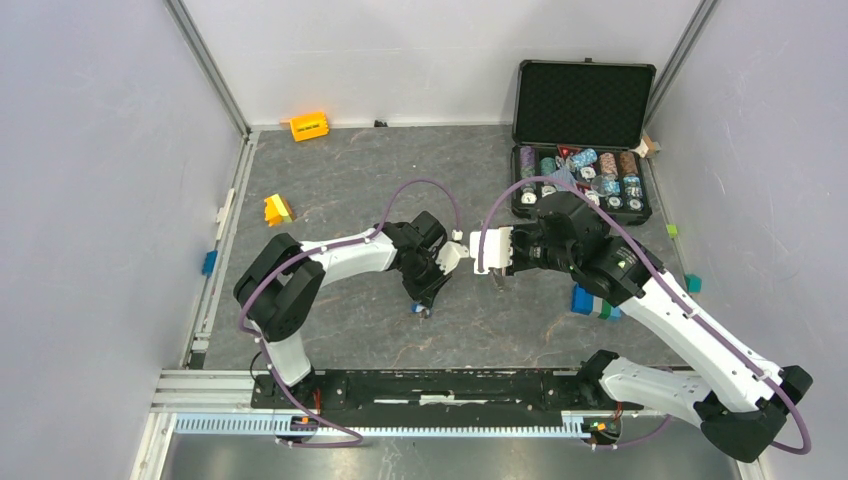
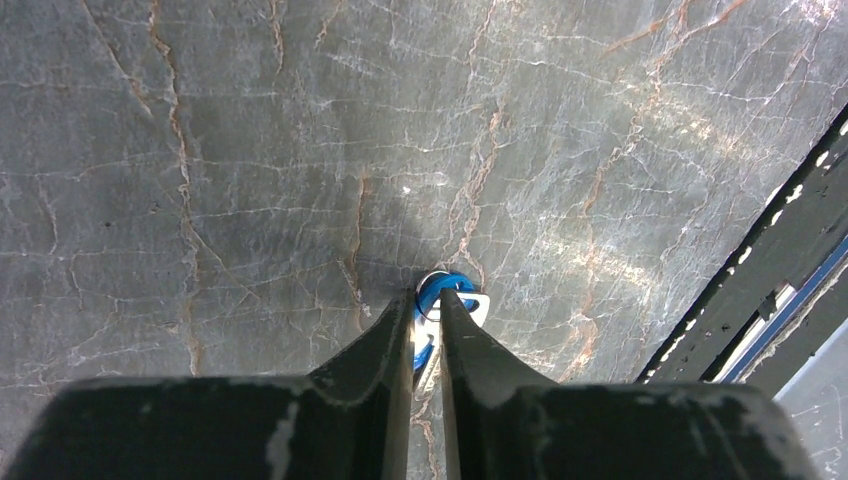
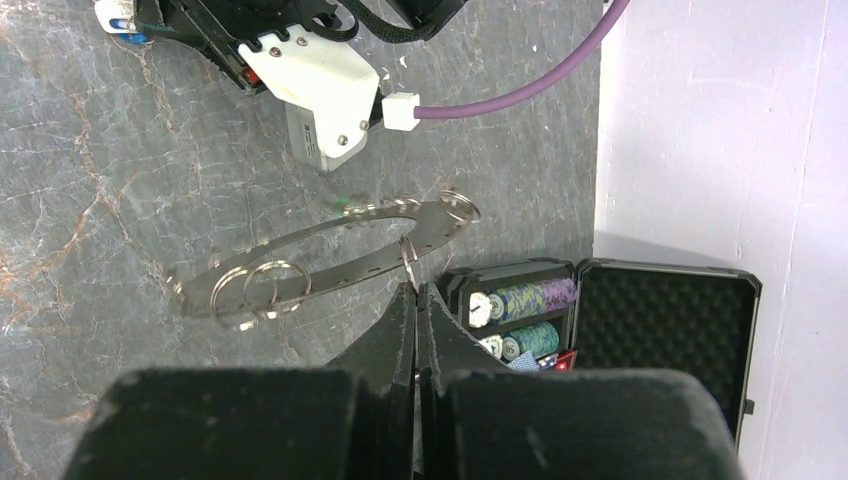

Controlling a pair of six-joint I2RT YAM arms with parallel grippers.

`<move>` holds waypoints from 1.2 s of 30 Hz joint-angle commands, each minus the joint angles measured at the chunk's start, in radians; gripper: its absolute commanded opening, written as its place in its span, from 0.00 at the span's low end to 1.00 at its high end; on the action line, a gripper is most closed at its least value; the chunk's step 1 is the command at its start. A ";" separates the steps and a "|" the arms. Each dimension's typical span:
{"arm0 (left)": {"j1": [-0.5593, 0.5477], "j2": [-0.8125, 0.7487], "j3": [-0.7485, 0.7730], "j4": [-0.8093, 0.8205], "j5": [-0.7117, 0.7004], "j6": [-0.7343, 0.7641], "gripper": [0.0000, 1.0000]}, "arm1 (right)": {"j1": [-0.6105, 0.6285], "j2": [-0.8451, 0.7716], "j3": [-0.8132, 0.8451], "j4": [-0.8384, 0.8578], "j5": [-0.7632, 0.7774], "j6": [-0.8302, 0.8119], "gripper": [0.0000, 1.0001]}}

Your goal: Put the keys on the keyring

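Left of the large flat grey metal keyring (image 3: 380,252), a tiny blue-headed key (image 2: 443,281) is pinched

Left of the keyring and lower than it, the left tool (image 2: 427,296) slants down at the grey veined stone table (image 2: 200,200). Its jaws stand only a sliver apart, and the blue-headed key fills that sliver. The blue plastic head and a pale loop poke out just past the tips, resting on the table. I judge the tool clamped on the key, low on the head, so that the loop end is left free for threading. How firm the bite is, the pictures do not show.

To the right, close by, the right tool (image 3: 417,289) has its jaws pressed together at the keyring's near rim, just where a thin wire loop hangs. Whether the pads bite the rim or that loop I cannot tell. The keyring lies out flat beyond the tool, seemingly lifted off the table, with its wide hole and the small holes along its rim unobstructed. That edge grip looks chosen to present the ring as a steady target. More wire loops hang from its left end. A small green bit (image 3: 343,208) sits at its far rim; it may be the green-headed key, but it is too small to say.

Right of the keyring, well apart, are blue and green blocks (image 1: 584,299) and an open black case of poker chips (image 1: 583,100), neither part of this job.

Next, by my reckoning, comes opening the left jaws again, leaving the key on the table.
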 commanded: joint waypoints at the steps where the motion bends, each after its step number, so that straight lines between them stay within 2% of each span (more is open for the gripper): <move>1: -0.004 0.009 0.023 -0.009 0.025 -0.010 0.19 | -0.005 -0.021 -0.001 0.060 -0.007 0.006 0.00; 9: -0.003 -0.033 0.025 -0.010 0.050 0.020 0.03 | -0.006 -0.022 -0.006 0.060 -0.011 0.006 0.00; 16: 0.005 -0.113 0.024 -0.007 0.086 0.055 0.02 | -0.009 -0.030 -0.011 0.064 -0.019 0.006 0.00; 24: 0.017 -0.133 0.025 -0.003 0.030 0.071 0.03 | -0.010 -0.035 -0.026 0.069 -0.026 0.009 0.00; 28: 0.013 -0.112 0.008 -0.007 0.035 0.073 0.33 | -0.013 -0.034 -0.029 0.069 -0.025 0.009 0.00; 29: 0.008 -0.108 0.000 -0.007 0.036 0.077 0.37 | -0.013 -0.032 -0.028 0.070 -0.023 0.009 0.00; 36: -0.081 -0.124 -0.042 0.027 -0.049 0.126 0.50 | -0.017 -0.037 -0.032 0.069 -0.018 0.011 0.00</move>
